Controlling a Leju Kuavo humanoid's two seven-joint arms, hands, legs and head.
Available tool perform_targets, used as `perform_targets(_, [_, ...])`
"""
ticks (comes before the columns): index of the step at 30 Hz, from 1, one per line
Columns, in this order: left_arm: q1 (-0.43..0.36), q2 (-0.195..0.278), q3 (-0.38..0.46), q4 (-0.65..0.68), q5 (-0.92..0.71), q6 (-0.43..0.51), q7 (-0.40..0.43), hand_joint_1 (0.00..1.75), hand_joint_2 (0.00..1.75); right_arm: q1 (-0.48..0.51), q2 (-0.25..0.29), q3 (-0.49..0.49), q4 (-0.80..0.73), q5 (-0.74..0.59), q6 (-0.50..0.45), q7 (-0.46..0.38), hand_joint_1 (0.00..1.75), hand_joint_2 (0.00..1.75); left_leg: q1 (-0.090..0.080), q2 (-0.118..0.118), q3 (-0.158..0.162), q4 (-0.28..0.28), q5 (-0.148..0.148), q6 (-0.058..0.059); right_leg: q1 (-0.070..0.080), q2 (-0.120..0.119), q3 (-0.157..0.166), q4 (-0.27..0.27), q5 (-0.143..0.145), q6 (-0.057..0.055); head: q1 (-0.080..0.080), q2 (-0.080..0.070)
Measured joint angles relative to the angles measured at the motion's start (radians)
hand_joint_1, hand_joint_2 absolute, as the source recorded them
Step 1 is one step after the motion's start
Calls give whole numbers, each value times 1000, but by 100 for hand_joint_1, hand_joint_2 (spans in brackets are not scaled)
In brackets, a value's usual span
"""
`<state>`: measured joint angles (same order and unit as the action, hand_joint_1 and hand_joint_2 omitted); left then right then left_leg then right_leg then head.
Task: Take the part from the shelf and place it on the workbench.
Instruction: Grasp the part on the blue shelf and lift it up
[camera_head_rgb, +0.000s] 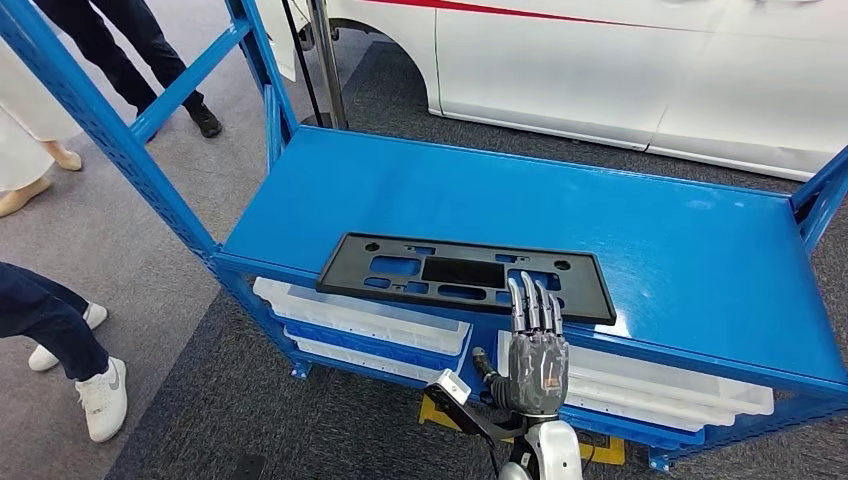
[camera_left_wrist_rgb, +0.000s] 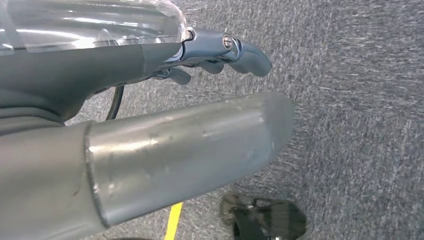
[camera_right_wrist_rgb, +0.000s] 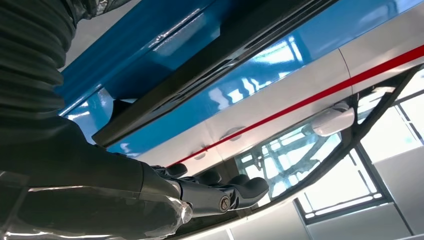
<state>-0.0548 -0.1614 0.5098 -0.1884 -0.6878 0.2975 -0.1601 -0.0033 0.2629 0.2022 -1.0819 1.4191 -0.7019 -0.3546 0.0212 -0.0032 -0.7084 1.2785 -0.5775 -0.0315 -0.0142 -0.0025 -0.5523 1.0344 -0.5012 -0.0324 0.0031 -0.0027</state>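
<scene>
White car body (camera_head_rgb: 640, 70) with a red stripe behind the shelf, on grey carpet (camera_head_rgb: 300, 420). Blue metal shelf (camera_head_rgb: 420, 190) in front, with slanted blue posts at its left side. Pale plastic trays (camera_head_rgb: 360, 315) on the lower level, under the top board. On the top board, close to its front edge, a flat black part (camera_head_rgb: 465, 275), long and rectangular, with several cut-outs and small holes. Lying flat, a little turned against the edge.

Right hand (camera_head_rgb: 535, 350) raised in front of the shelf, fingers straight and close together, fingertips (camera_head_rgb: 530, 290) over the near edge of the part; real contact cannot be told. Nothing grasped, hand released. In the right wrist view, dark fingers (camera_right_wrist_rgb: 235, 190) stretched under the black part (camera_right_wrist_rgb: 210, 75) and the blue board.

Left hand (camera_left_wrist_rgb: 220, 55) hanging above the carpet, fingers a little bent, holding nothing.

At the left, legs and shoes of persons: white sneakers (camera_head_rgb: 100, 395), a black shoe (camera_head_rgb: 205, 120).
</scene>
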Motion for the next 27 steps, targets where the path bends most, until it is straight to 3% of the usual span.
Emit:
perform_targets(1, [1, 0, 0, 0, 0, -3, 0, 0, 0, 0, 0, 2, 2, -1, 0, 7, 0, 175, 0, 0, -5, 21, 0, 1, 2, 0, -1, 1, 0, -1, 0, 0])
perform_targets(2, [2, 1, 1, 0, 0, -7, -1, 0, 0, -1, -1, 3, 4, -1, 0, 13, 0, 175, -1, 0, 6, 5, 18, 3, 3, 0, -1, 1, 0, -1, 0, 0])
perform_targets(5, [-1, 3, 5, 0, 2, -25, -4, 0, 0, -2, -1, 8, 9, -1, 0, 29, 0, 175, -7, 0, 104, -183, 103, 22, 7, 2, 0, 3, -2, 2, 0, 0])
perform_targets(7, [-3, 4, 9, 0, 3, -41, -9, 0, 0, -3, -1, 11, 13, -1, 0, 38, 0, 175, -13, 0, 137, -254, 111, 32, 9, 2, -4, 3, -2, 10, 0, 0])
perform_targets(11, [-3, 19, 13, 0, 0, -139, -20, 0, 0, -7, -2, 18, 24, 3, 0, 54, 0, 175, -7, 1, 148, -279, 114, 44, 9, 2, -12, 20, -16, 31, 0, 0])
perform_targets(12, [-5, 26, 14, 0, 0, -161, -21, 0, 0, -8, -3, 20, 27, 5, 0, 58, 0, 175, -3, 1, 152, -284, 116, 49, 9, 2, -28, 55, -36, 36, 1, 0])
perform_targets(14, [-8, 38, 14, 0, 0, -184, -24, 0, 0, -10, -4, 22, 35, 9, 0, 66, 0, 175, -3, 3, 155, -285, 114, 56, 5, 2, -94, 180, -92, 41, 1, 0])
perform_targets(15, [-9, 44, 15, 0, -2, -190, -26, 0, 0, -11, -5, 23, 39, 11, 0, 72, 0, 175, -4, 2, 156, -284, 112, 57, 3, 2, -130, 241, -111, 44, 0, 0])
perform_targets(16, [-8, 48, 15, 0, -3, -193, -29, 0, 0, -11, -6, 23, 43, 12, 0, 78, 0, 175, -4, 2, 158, -284, 109, 57, 0, 2, -154, 276, -111, 46, 0, 0])
perform_targets(17, [-8, 51, 15, 0, -6, -195, -32, 0, 0, -11, -6, 23, 47, 13, 0, 83, 0, 175, -4, 1, 162, -283, 106, 56, -3, 2, -159, 271, -89, 48, 0, 0])
perform_targets(18, [-7, 53, 15, 0, -9, -197, -36, 0, 0, -12, -7, 23, 50, 14, 0, 87, 0, 175, -3, -1, 168, -282, 101, 54, -5, 1, -143, 227, -50, 48, 1, 0])
perform_targets(20, [-6, 54, 15, 0, -15, -198, -40, 0, 0, -12, -7, 24, 54, 15, 0, 92, 0, 175, -4, -3, 179, -276, 88, 44, -7, 1, -86, 98, 21, 46, 1, 0])
perform_targets(21, [-6, 54, 15, 0, -16, -199, -42, 0, 0, -13, -7, 25, 55, 15, 0, 93, 0, 175, -5, -4, 181, -272, 81, 38, -6, 1, -66, 53, 34, 43, 0, 0])
perform_targets(25, [-6, 57, 15, 0, -17, -199, -44, 0, 0, -14, -7, 26, 59, 16, 0, 98, 0, 175, -5, -1, 181, -267, 70, 17, -1, 8, -53, 22, 24, 22, 0, 0])
perform_targets(27, [-8, 58, 15, 0, -17, -199, -44, 0, 0, -14, -6, 27, 59, 16, 0, 98, 0, 175, -3, -1, 168, -231, 45, 9, -5, 6, -44, 14, 22, 10, 0, 0])
